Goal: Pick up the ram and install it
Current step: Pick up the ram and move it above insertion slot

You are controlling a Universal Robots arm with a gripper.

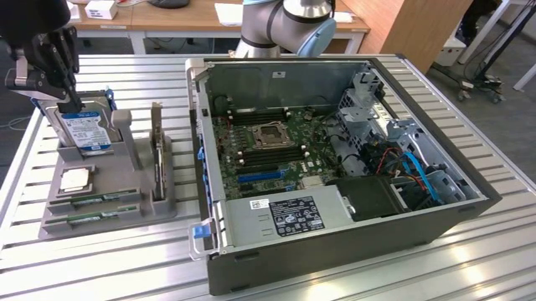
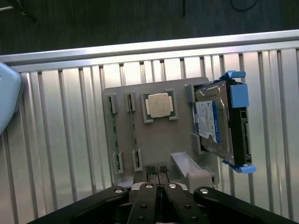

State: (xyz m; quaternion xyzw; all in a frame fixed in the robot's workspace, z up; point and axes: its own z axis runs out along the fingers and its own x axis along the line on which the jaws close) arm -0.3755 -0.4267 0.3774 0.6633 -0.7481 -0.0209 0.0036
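The closed, empty gripper (image 2: 156,171) hangs above the grey holder (image 2: 154,140), where the ram (image 1: 94,200) waits unpicked; grabbing needs it open.

Hangs a black gripper (image 1: 72,104) at the upper left of the exterior view, pointed steeply down and leaning slightly toward the exterior view's right. Shows the jaws closed in the wrist view, gripper (image 2: 157,171) with ribbed fingertips (image 2: 150,171) pressed pad to pad along a thin seam, black finger links spreading apart behind them. Sets a silver arm joint (image 1: 295,24) with a light-blue cap at the top centre of the exterior view.
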